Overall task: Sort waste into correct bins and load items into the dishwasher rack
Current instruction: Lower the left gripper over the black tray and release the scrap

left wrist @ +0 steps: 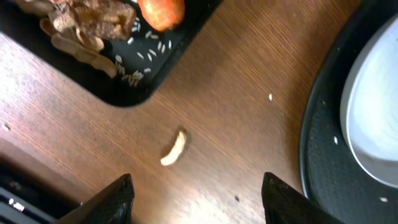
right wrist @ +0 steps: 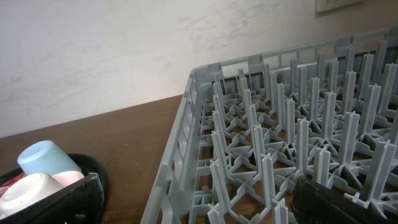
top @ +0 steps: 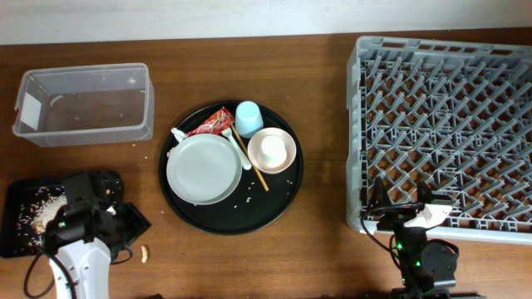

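Observation:
My left gripper (top: 131,227) (left wrist: 199,194) is open and empty, low over the table between the shallow black tray (top: 18,199) (left wrist: 127,81) and the round black tray (top: 231,218). A brown nut-like scrap (top: 145,252) (left wrist: 173,149) lies on the wood just ahead of its fingers. The shallow tray holds rice (left wrist: 146,46), brown scraps (left wrist: 87,28) and the orange carrot (left wrist: 161,11). The clear box (top: 83,104) is at the back left. The round tray holds the white plate (top: 204,169), red wrapper (top: 212,123), light blue cup (top: 248,118), white-pink bowl (top: 272,150) and chopsticks (top: 256,170). My right gripper (top: 407,216) (right wrist: 199,202) is open and empty at the grey rack's (top: 440,124) (right wrist: 280,137) front left corner.
Rice grains are scattered on the round tray (left wrist: 314,162) and on the table. The plate's rim (left wrist: 376,106) shows at the right of the left wrist view. The blue cup (right wrist: 46,158) and a white cup (right wrist: 28,186) show at the left of the right wrist view.

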{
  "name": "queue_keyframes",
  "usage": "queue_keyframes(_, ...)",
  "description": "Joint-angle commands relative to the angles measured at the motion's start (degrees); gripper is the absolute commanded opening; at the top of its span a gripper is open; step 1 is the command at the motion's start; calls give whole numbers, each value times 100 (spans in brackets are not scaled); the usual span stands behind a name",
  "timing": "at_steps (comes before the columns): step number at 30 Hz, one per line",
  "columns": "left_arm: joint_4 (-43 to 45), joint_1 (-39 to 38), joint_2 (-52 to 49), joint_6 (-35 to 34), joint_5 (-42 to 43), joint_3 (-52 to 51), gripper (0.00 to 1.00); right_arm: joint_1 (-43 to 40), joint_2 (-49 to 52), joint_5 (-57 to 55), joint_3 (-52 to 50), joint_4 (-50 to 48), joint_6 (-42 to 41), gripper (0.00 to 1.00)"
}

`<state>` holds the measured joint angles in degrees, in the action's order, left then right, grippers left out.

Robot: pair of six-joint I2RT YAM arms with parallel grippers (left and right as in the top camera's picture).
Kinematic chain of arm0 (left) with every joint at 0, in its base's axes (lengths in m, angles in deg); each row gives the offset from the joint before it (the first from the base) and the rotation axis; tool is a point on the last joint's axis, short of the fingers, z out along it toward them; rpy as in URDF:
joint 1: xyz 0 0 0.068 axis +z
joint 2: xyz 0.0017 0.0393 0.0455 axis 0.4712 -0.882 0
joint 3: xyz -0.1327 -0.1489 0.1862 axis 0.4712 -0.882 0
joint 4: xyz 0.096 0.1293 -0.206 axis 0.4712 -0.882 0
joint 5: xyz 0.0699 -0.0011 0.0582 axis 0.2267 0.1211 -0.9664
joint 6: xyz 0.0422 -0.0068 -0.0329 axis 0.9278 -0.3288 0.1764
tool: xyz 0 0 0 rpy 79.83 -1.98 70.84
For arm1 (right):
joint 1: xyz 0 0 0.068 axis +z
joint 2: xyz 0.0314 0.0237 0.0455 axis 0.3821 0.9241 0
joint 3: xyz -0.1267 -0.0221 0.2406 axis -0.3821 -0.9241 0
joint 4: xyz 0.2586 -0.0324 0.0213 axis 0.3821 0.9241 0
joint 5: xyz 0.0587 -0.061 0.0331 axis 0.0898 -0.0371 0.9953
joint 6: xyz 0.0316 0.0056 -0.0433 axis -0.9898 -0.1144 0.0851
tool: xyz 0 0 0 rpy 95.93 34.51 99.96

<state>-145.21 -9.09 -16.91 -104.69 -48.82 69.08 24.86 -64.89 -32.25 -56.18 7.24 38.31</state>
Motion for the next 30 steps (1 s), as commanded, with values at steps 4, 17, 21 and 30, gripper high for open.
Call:
queue_keyframes(4,332,-103,-7,129,-219,-398,65,-22,-44,11,-28,48,59,99)
queue_keyframes(17,1067,-173,-7,697,-208,-527,99,-22,-44,11,-28,48,59,99)
queue_keyframes(21,1082,-175,-7,1370,107,-527,99,-22,-44,9,-28,48,59,99)
queue_keyframes(30,1318,-177,-7,2396,660,-614,99,-22,-44,11,-28,48,57,99)
